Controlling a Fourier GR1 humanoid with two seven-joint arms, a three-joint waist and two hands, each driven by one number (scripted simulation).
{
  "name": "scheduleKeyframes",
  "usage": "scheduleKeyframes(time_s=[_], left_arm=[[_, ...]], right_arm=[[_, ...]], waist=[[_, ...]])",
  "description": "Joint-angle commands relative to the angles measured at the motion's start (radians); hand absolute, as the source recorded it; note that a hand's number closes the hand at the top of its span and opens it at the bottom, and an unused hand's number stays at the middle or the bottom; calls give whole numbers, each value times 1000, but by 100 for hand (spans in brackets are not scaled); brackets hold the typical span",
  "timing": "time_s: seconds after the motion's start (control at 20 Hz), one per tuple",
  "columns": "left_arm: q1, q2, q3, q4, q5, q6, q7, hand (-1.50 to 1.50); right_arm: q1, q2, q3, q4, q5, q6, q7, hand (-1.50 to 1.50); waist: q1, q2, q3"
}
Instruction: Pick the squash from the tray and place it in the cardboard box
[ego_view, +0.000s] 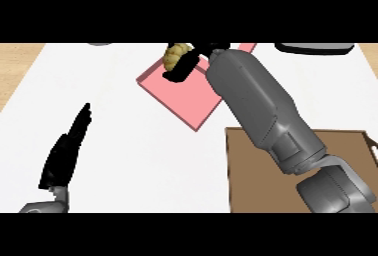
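1. The squash (175, 54) sits at the far end of the pink tray (184, 100), near the top of the head view; it shows as a yellowish, bumpy, curved body, partly hidden by black fingers; whether it rests on the tray or is just lifted off it I cannot tell.
2. The right hand (186, 65) is at the squash, its fingers curled round the body from the near side and pinching it against the thumb; the grey right forearm (258, 105) stretches over the tray's right edge and hides part of the cardboard box (247, 175).
3. The left hand (65, 150) rests at the view's left, seen edge-on over the white counter (133, 165), fingers straight and pressed together, holding nothing.
4. Handling, as a judgement: the squash is probably stiff and fairly light, with a hard rind that does not bruise easily; the bumps give the fingers some purchase, yet the curved shape may roll or swing in the grasp.
5. The best hold seems to be across the thickest middle part, fingers wrapped well round, not at the narrow neck, where it could pivot.
6. The box lies near the robot on the right, open at the top, well apart from the squash; the carry comes back over the tray's edge.
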Motion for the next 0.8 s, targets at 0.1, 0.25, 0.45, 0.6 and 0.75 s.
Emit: scheduleKeyframes(time_s=[0.1, 0.25, 0.45, 0.6, 0.75], left_arm=[[-44, -12, -12, 24, -10, 1, -14, 0], [-67, 15, 6, 22, 14, -38, 23, 0], [-71, -9, -14, 34, -27, 4, 11, 0], [-60, -13, -18, 31, -10, -15, 3, 0], [-45, 6, 6, 5, -1, -14, 14, 0]], right_arm=[[-5, 23, -13, 158, -38, -73, 1, -150], [7, 24, 10, 170, -79, -92, -13, -150], [-7, 24, -42, 176, -142, -129, -61, -150], [18, 24, -116, 142, -226, -227, -107, -150], [-15, 24, -221, 130, -288, -281, -110, -150]], waist=[[35, 14, 0], [39, 7, 0], [51, 15, 0], [56, 15, 1], [28, 8, 2]])
